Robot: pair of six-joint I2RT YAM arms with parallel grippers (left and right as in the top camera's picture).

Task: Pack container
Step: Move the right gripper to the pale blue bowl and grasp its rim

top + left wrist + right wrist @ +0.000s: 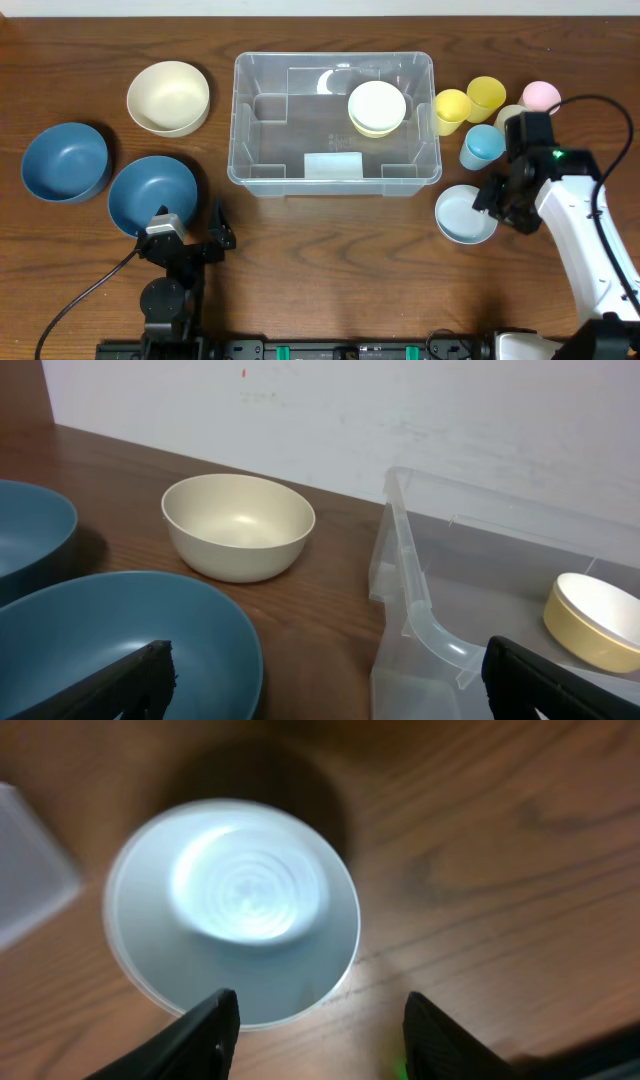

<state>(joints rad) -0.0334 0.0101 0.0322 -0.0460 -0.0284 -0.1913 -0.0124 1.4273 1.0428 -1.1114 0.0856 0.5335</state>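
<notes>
The clear rectangular container (262,132) stands at the table's middle with a whitish label patch (332,166); a cream bowl stacked on a yellow one (377,108) lies inside. Its near corner shows in the left wrist view (420,610), the stacked bowl there too (592,618). My right gripper (497,203) is open, just above the right edge of a pale blue bowl (462,214), seen close in the right wrist view (235,910) between my fingers (318,1035). My left gripper (195,238) is open and empty near the front edge, beside a blue bowl (150,192).
A cream bowl (168,97) and a second blue bowl (65,161) lie left of the container. Yellow cups (452,108) (487,95), a pink cup (541,96) and a light blue cup (481,146) stand right of it.
</notes>
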